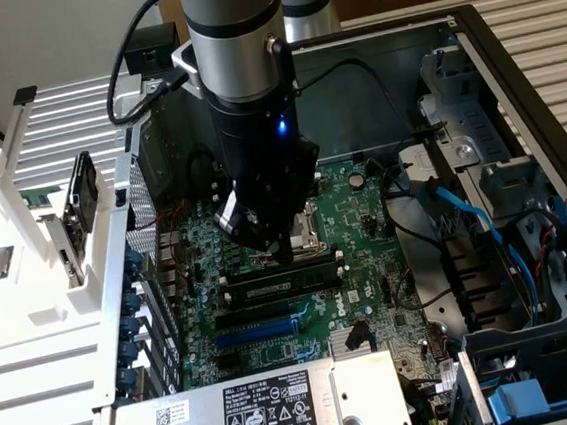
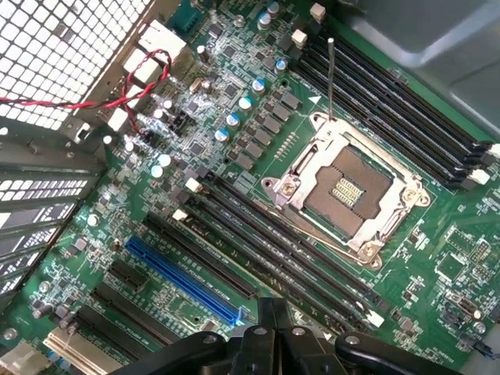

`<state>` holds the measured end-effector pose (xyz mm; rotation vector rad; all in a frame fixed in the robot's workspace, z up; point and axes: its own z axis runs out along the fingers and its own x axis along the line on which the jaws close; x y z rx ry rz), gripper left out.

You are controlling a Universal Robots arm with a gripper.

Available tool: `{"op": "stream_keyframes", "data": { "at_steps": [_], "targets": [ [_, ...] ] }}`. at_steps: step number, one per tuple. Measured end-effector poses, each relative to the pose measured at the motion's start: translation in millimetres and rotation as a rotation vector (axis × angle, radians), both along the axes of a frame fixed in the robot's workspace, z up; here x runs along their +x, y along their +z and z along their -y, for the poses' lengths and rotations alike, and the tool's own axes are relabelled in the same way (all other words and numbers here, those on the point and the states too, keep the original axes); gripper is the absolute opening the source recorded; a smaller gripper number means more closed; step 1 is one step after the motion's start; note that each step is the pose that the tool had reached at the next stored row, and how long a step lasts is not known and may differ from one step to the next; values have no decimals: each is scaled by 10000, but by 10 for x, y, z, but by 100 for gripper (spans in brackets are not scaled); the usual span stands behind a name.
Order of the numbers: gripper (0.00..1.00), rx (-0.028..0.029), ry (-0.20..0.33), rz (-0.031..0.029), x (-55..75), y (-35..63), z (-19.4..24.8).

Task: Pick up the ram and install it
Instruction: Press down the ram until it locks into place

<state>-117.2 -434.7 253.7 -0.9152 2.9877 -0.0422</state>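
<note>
While our jaws [image 2: 269, 332] hang pressed together and empty over the motherboard [image 2: 258, 148], we judge the work nearly done, since the ram [image 1: 281, 273] already sits seated in a memory slot beside the CPU socket [image 2: 348, 187].

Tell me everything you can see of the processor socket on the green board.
The processor socket is a square frame of shiny silver metal, fixed flat on the green board with screws at its corners. Its middle is dark, with a small patch of gold contacts; no chip or cooler sits on it. A thin metal rod stands up from one corner. Long black slots run along two opposite sides.
</note>
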Motion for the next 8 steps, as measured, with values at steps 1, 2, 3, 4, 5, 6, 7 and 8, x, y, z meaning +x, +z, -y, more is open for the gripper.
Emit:
{"op": "stream_keyframes", "data": {
  "at_steps": [1, 2, 3, 4, 5, 6, 7, 8],
  "targets": [
    [10, -1, -143, 0, 0, 0, 0],
    [10, -1, -294, 0, 0, 0, 0],
    [10, 0, -444, 0, 0, 0, 0],
    [10, -1, -593, -1, 0, 1, 0],
    [10, -1, -744, 0, 0, 0, 0],
    [10, -1, -906, 0, 1, 0, 0],
    [10, 0, -1059, 0, 0, 0, 0],
    [10, 0, -1210, 0, 0, 0, 0]
  ]
}}
